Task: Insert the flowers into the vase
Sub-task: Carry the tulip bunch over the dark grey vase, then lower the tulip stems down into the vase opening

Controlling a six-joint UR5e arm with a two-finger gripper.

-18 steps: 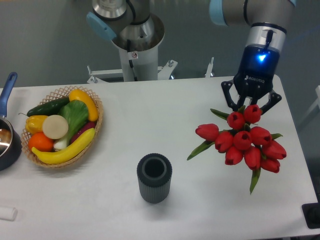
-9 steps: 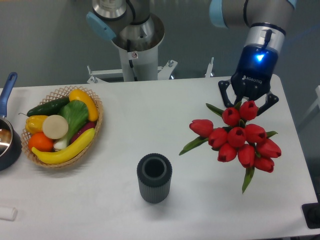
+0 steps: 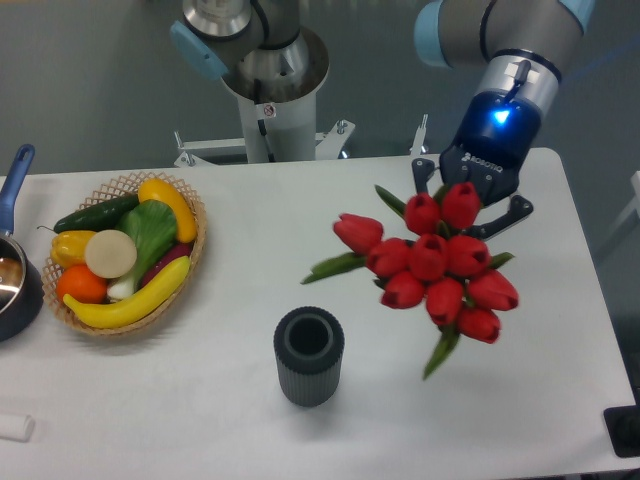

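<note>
The end effector (image 3: 466, 197) is clamped on the stems of the red tulip bunch (image 3: 432, 263), holding it clear of the white worktop (image 3: 300, 215), buds facing the camera and green leaves sticking out to the left and below. The dark grey ribbed vase (image 3: 309, 356) stands upright near the front edge, below and to the left of the flowers and well apart from them, its round mouth open. At the left sit a wicker basket (image 3: 190, 262) of fruit and vegetables and a dark pot with a blue handle (image 3: 13, 277).
</note>
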